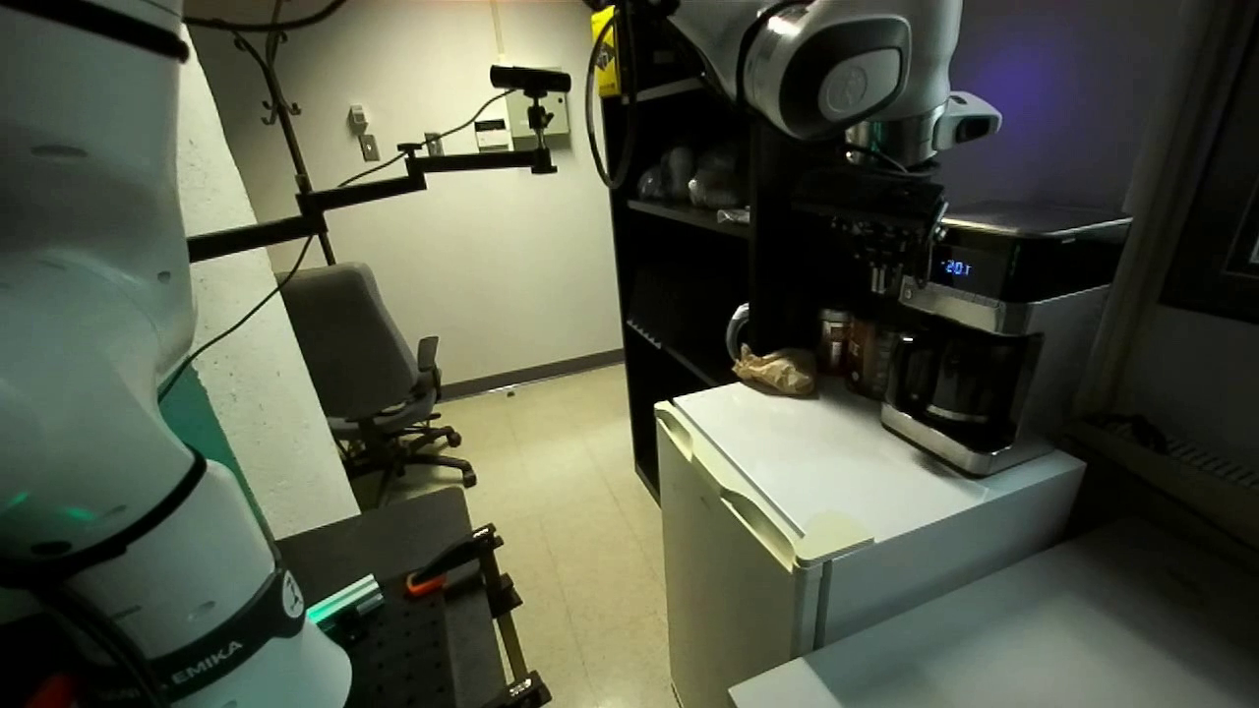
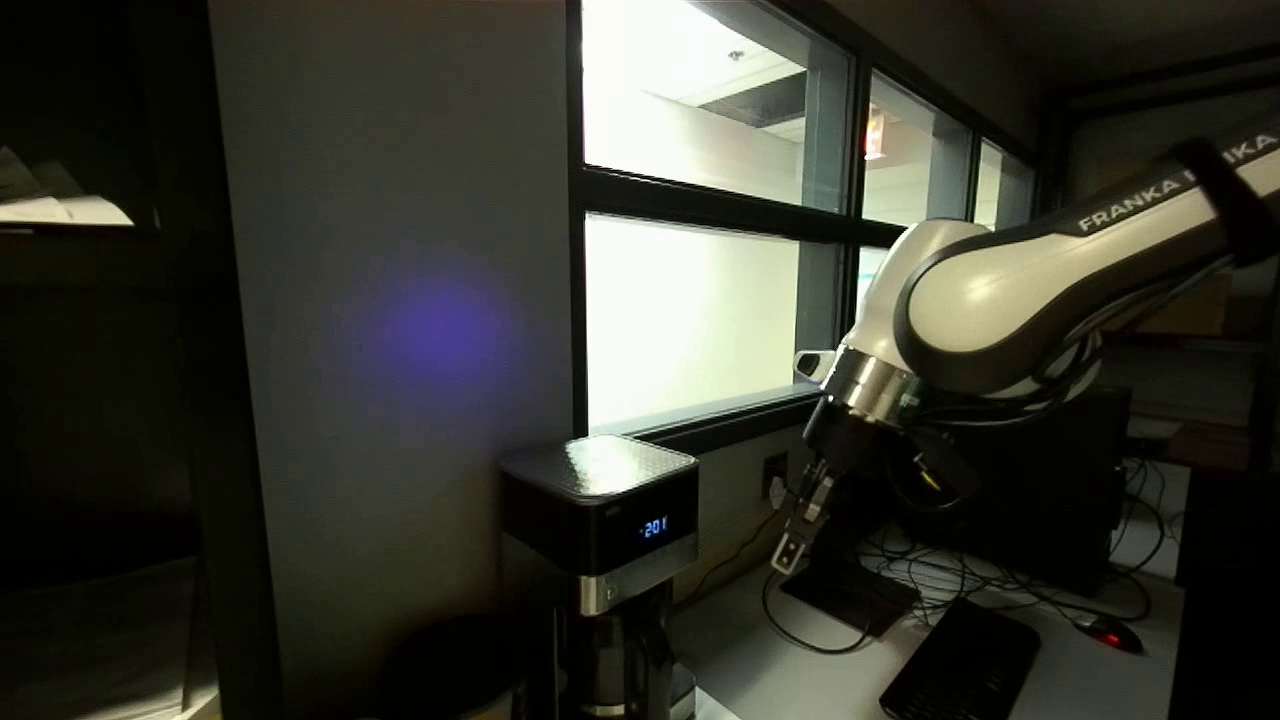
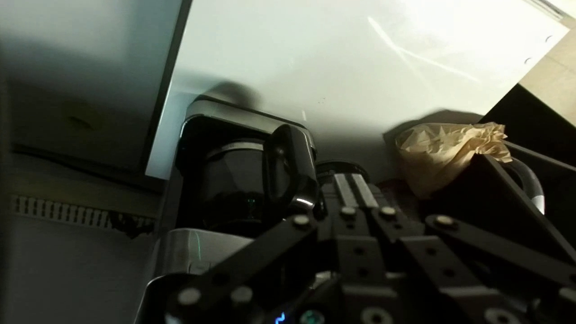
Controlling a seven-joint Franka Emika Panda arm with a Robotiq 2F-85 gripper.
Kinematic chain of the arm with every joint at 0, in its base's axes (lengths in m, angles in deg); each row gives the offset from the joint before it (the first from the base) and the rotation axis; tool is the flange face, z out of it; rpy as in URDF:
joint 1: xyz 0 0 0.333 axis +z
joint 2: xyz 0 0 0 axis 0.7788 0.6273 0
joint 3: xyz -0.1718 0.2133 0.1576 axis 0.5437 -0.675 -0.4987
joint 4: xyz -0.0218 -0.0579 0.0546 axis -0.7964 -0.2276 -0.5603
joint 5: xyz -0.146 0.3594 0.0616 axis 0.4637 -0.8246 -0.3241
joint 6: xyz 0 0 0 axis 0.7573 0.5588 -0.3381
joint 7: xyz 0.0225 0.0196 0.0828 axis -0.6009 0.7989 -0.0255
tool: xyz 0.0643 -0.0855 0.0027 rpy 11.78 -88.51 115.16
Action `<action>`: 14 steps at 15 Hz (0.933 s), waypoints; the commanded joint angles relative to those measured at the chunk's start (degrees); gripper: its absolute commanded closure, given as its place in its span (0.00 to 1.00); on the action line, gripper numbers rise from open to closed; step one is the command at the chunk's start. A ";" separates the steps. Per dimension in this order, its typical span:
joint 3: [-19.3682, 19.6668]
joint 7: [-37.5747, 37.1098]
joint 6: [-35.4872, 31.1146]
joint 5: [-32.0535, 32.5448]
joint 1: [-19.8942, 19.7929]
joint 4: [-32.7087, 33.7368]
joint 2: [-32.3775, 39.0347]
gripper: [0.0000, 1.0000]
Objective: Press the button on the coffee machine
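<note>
Pointing my gripper [image 3: 355, 190] downward, I hold it in front of the coffee machine [image 2: 600, 545], on the face that carries the lit display [image 2: 653, 528] (blue digits on a black panel). The machine stands on top of the white fridge [image 1: 836, 452]. In the wrist view it lies to the left of my fingers [image 3: 345, 191], with the handle of the dark carafe [image 3: 234, 180] appearing just beside them. In both exterior views my fingertips appear lower than the digits; in an exterior view a visible gap separates them from the casing.

Gripper state: the two fingers are pressed together, a thin seam between them.

Arm pose: in an exterior view my arm [image 2: 1000, 300] enters from the upper right and slopes down to the wrist [image 2: 875, 385]. Below it the gripper hangs tilted, tips lowest. My base [image 1: 226, 610] occupies the left foreground in an exterior view.
</note>
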 commanded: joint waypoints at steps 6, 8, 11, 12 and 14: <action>-3.86 -5.62 -5.85 7.06 0.21 14.83 13.65 1.00; -4.20 -7.18 -6.64 8.31 0.42 17.92 16.25 1.00; -4.74 -9.05 -6.45 9.25 0.64 22.43 19.84 1.00; -4.94 -9.53 -6.16 9.38 0.71 23.83 20.94 1.00; -5.21 -10.41 -5.98 9.61 0.98 26.40 22.95 1.00</action>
